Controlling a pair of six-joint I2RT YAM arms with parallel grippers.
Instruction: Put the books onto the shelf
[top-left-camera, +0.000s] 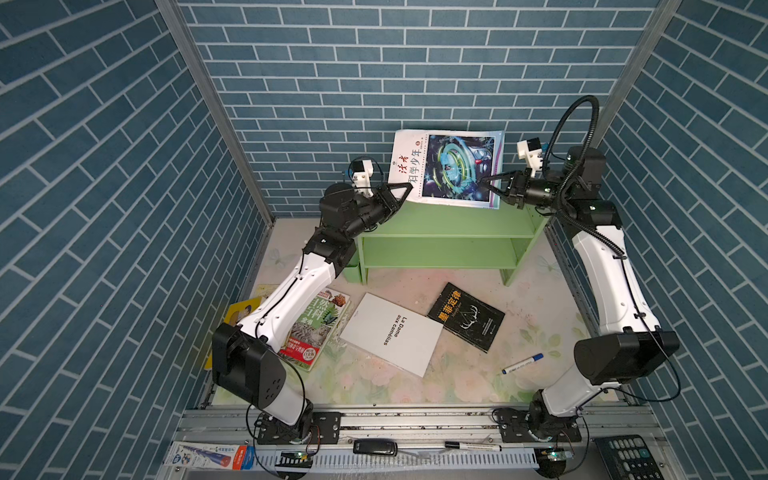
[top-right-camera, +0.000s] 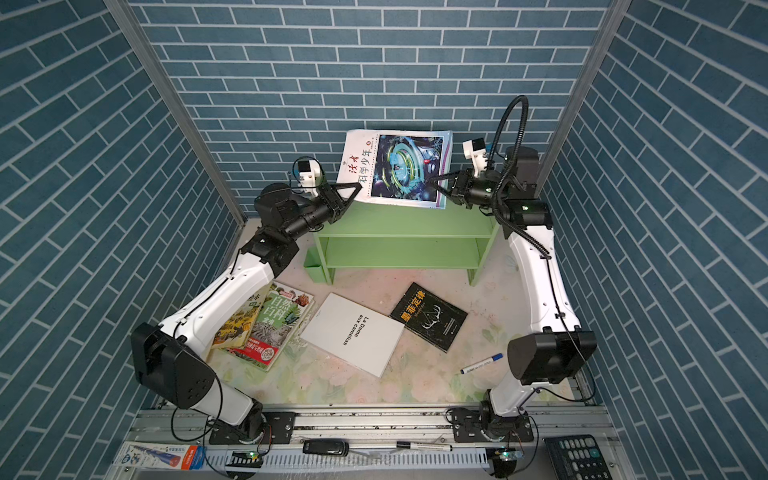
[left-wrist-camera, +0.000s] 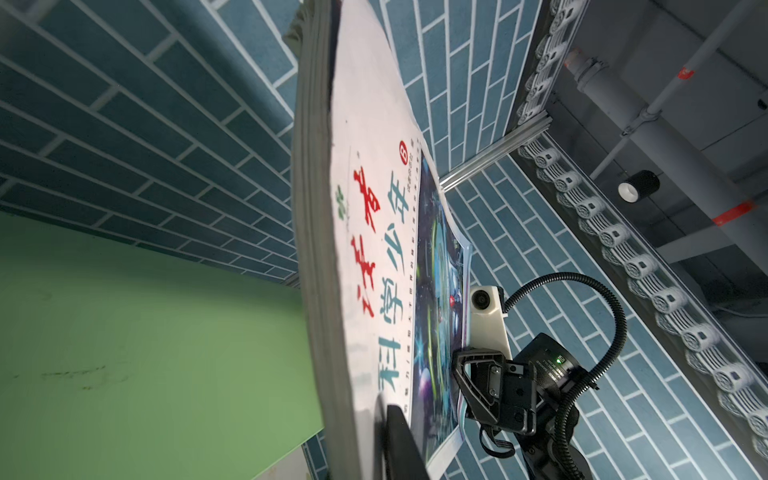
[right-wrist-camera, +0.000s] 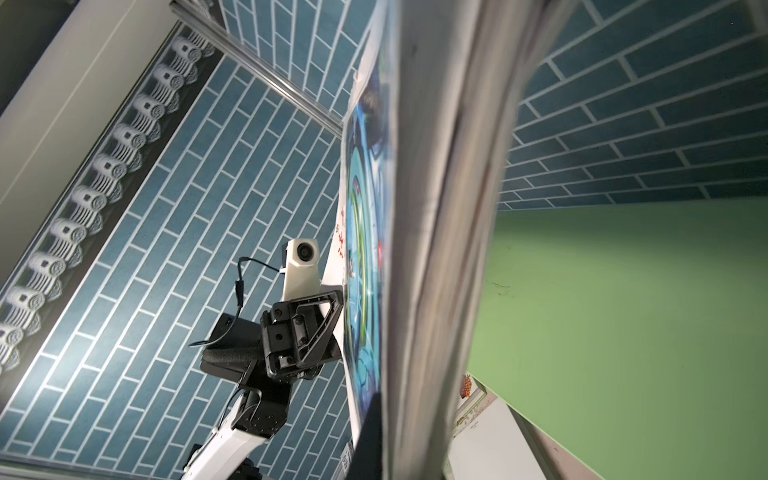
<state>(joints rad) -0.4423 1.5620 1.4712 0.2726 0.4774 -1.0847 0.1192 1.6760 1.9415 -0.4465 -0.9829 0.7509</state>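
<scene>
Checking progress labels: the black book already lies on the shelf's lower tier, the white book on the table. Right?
No. In both top views the black book lies on the table, in front of the shelf, not on its lower tier. The white book is on the table, as said.

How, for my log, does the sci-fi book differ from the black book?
The sci-fi book stands nearly upright over the shelf, left gripper pinching a corner, right gripper at the opposite edge; the black book lies flat on the table. The sci-fi book's cover is white with a blue picture; the black book's bears orange characters. Both show front covers.
</scene>
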